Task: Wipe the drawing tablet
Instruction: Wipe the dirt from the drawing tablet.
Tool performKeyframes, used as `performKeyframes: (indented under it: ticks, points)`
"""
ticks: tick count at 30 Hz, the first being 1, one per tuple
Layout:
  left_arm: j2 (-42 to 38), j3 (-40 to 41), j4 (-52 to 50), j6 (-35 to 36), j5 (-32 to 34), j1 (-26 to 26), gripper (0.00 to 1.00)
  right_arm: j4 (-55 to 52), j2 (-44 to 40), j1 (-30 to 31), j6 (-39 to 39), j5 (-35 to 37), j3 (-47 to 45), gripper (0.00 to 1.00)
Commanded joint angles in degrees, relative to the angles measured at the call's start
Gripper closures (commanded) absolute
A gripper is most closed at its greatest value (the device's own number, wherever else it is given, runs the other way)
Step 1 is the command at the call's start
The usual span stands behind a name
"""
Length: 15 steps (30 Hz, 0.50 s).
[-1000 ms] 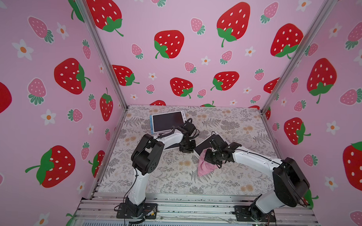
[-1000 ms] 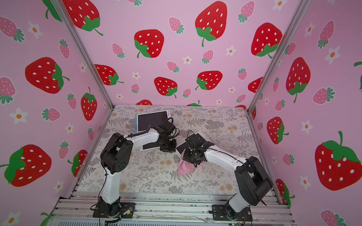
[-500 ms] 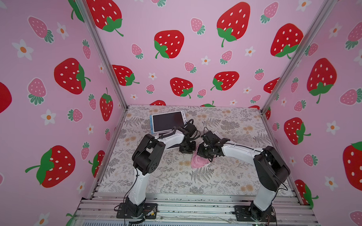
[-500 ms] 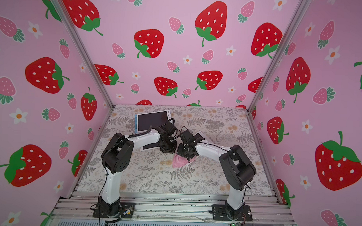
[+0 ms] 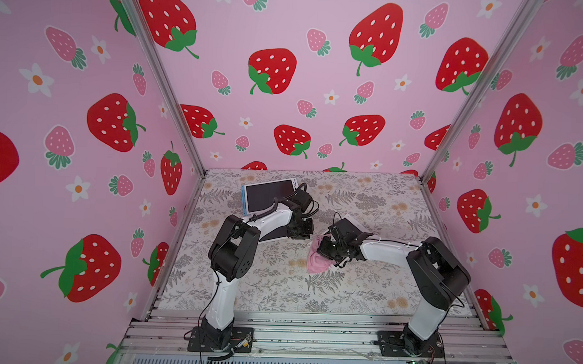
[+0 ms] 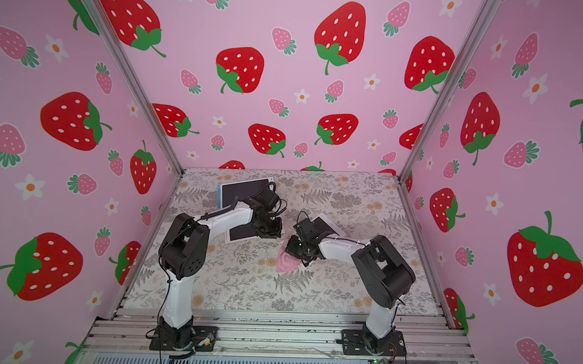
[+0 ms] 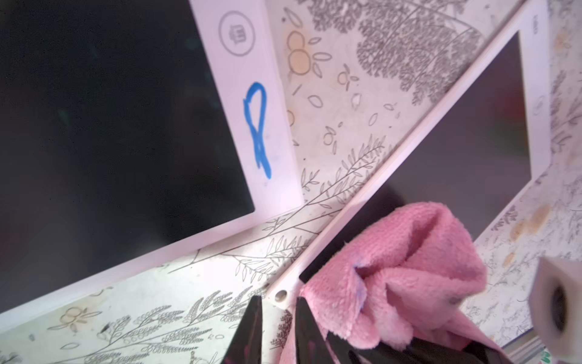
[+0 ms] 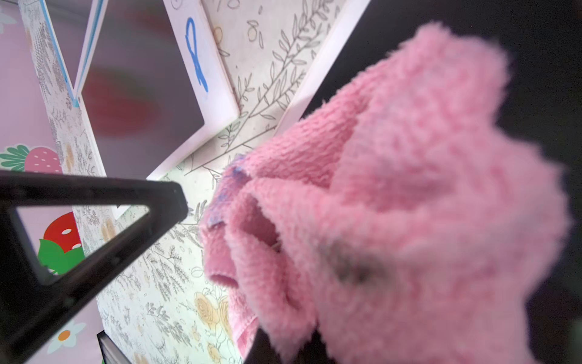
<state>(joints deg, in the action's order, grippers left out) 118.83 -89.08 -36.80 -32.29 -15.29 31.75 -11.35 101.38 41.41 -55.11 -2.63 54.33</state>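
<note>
The drawing tablet (image 7: 456,151) is laid on the table (image 5: 363,292), largely hidden under the right arm (image 5: 387,251) from above. One end is covered by the pink cloth (image 7: 403,268), clamped in the right gripper (image 5: 324,250). The left gripper (image 7: 278,301) is parted narrowly at its corner; grip unclear.

Drawing tablets: 3.
- Far tablet (image 5: 266,197): beyond the pink cloth (image 5: 317,263), toward the back wall.
- Middle tablet (image 5: 275,235): near the cloth, on its left.
- Third tablet (image 6: 328,225): partly beneath the cloth.

Pink cloths: 1.

Robot arms: 2. The left arm (image 5: 272,219) and right arm (image 5: 384,251) flank the cloth.
</note>
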Motion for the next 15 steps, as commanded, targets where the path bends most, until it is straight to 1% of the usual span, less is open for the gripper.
performKeyframes:
  ticks: [1, 11, 15]
  points:
    - [2.64, -1.63, -2.67, 1.60, -1.71, 2.18, 0.81, -6.60, 0.78, 0.60, -1.15, -1.63, -3.51, 1.00]
    - [3.74, 0.62, -4.60, 3.37, 4.25, 4.06, 0.88, -7.01, -0.24, 0.81, -0.56, -2.11, -4.14, 1.00]
    - [1.96, 1.68, -4.71, 3.79, 7.05, 3.61, 0.92, -7.80, -0.44, 0.78, -0.45, -1.85, -4.72, 1.00]
